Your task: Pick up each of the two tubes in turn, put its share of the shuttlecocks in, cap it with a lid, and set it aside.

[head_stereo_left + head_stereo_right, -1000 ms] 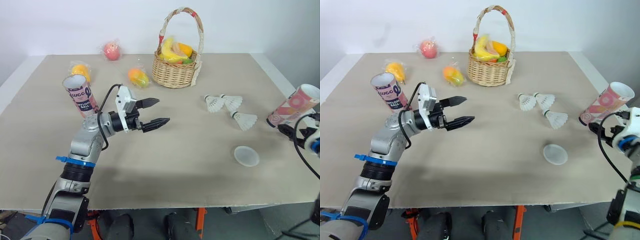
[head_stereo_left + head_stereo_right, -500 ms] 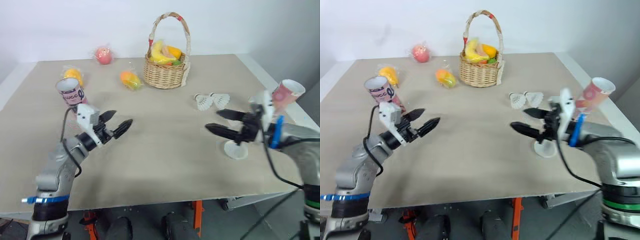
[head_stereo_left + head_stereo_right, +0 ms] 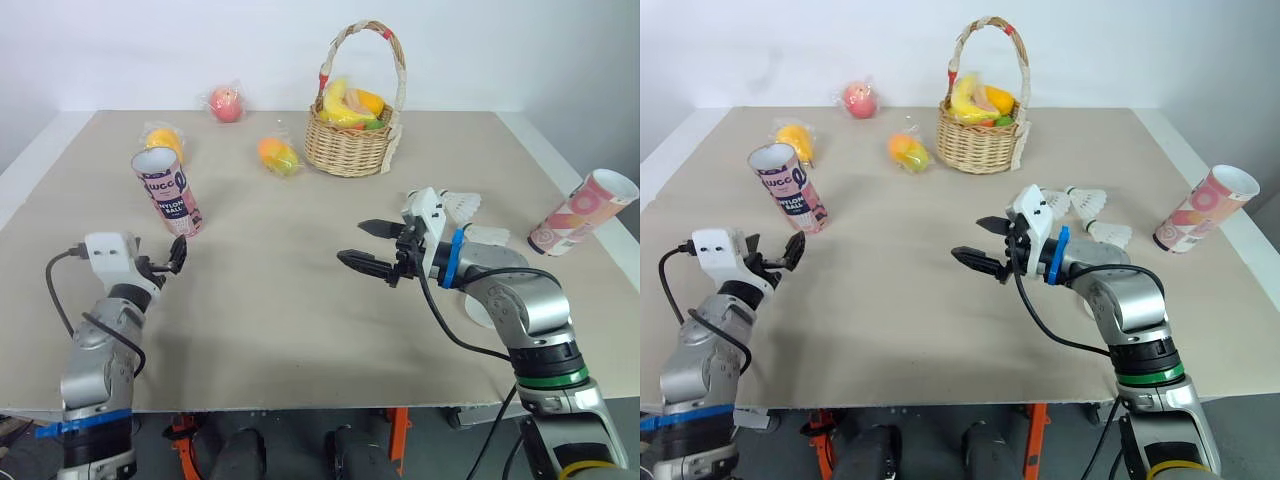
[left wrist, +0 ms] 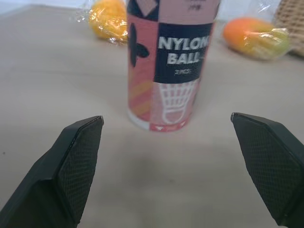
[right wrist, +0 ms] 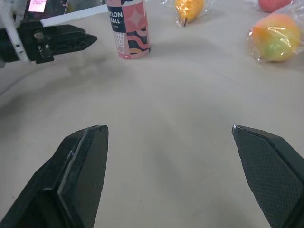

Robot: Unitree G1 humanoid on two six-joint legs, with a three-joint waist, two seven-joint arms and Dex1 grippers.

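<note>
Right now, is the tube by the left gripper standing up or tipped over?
Standing up. The tube rests on its base on the table, its open, uncapped mouth facing up.

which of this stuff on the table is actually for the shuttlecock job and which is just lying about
For the job: standing tube; tube at the right edge; shuttlecocks.

Just lying about: basket of fruit; red bagged fruit; bagged fruit behind the standing tube; bagged fruit beside the basket.
</note>
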